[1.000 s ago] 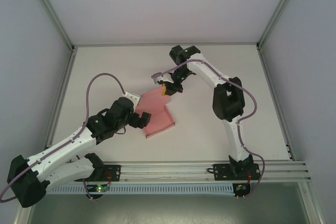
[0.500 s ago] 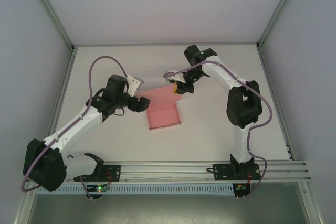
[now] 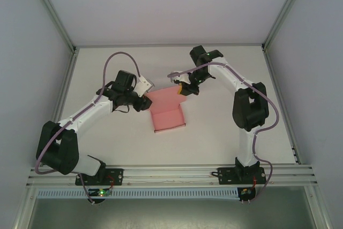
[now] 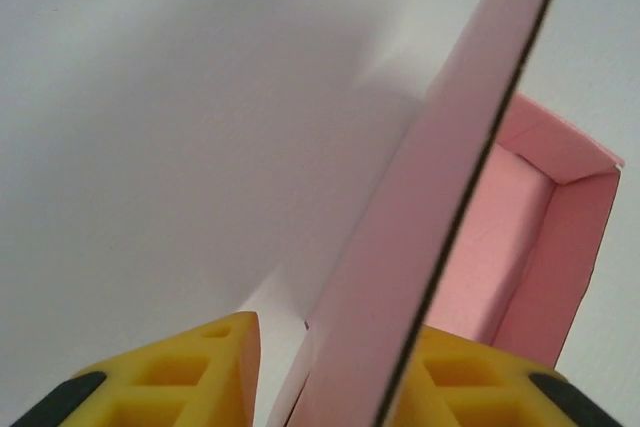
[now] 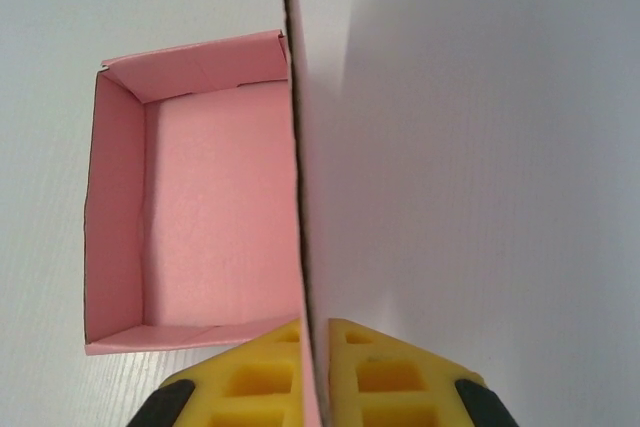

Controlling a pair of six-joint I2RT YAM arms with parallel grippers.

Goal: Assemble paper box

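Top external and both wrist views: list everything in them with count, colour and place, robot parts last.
paper box: one, pink, middle of the table, an open tray with a flap at its far side.
table: one, white, under everything.
enclosure walls: pale grey, on three sides of the table.
rail: one, silver, along the near edge, carrying both arm bases.
cables: two, purple, one looping along each arm.
arms: two, white with black joints, reaching in from the near edge.
left gripper: one, black with yellow fingers, jaws straddling the flap's left end, with a gap at one finger.
right gripper: one, same colours, shut on the flap's right end.
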